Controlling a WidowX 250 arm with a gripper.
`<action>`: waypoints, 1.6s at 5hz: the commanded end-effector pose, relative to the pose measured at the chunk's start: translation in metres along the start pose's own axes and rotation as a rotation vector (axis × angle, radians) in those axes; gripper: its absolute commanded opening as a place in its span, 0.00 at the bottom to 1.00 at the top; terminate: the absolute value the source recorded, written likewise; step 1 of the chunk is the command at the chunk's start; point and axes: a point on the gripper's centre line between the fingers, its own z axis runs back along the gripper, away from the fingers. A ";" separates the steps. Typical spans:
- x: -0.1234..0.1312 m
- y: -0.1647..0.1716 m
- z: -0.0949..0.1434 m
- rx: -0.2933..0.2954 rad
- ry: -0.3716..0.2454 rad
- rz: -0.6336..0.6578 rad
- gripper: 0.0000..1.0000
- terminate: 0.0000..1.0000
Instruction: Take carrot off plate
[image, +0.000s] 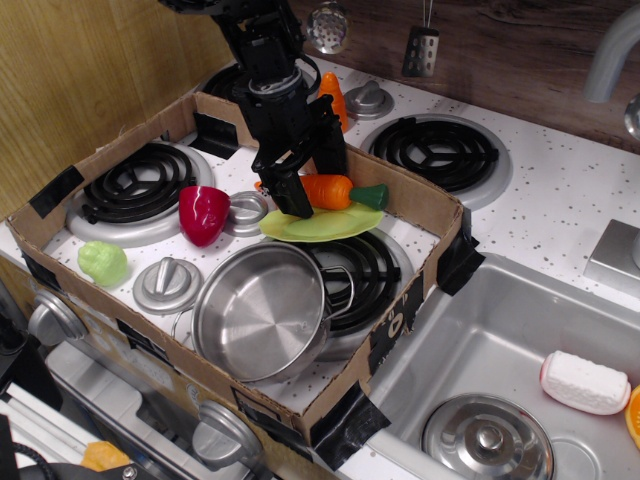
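Observation:
The orange carrot (332, 190) with its dark green top pointing right is at the far edge of the yellow-green plate (322, 225), between the burners inside the cardboard box. My black gripper (308, 178) comes down from above. Its fingers (289, 194) stand on either side of the carrot's thick left end and are closed on it. The carrot's tip shows to the left of the near finger. I cannot tell whether the carrot still touches the plate.
A steel pot (262, 312) stands just in front of the plate. A red pepper (203, 213) and a pale green toy vegetable (102, 262) lie to the left. An upright orange cone (336, 96) stands behind the gripper. The cardboard wall (430, 205) borders the right, with the sink (500, 340) beyond.

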 end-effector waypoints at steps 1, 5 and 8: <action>0.000 -0.013 0.005 -0.012 -0.028 -0.037 0.00 0.00; 0.003 -0.039 0.060 -0.055 -0.255 -0.088 0.00 0.00; 0.044 -0.020 0.112 -0.118 -0.410 0.181 0.00 0.00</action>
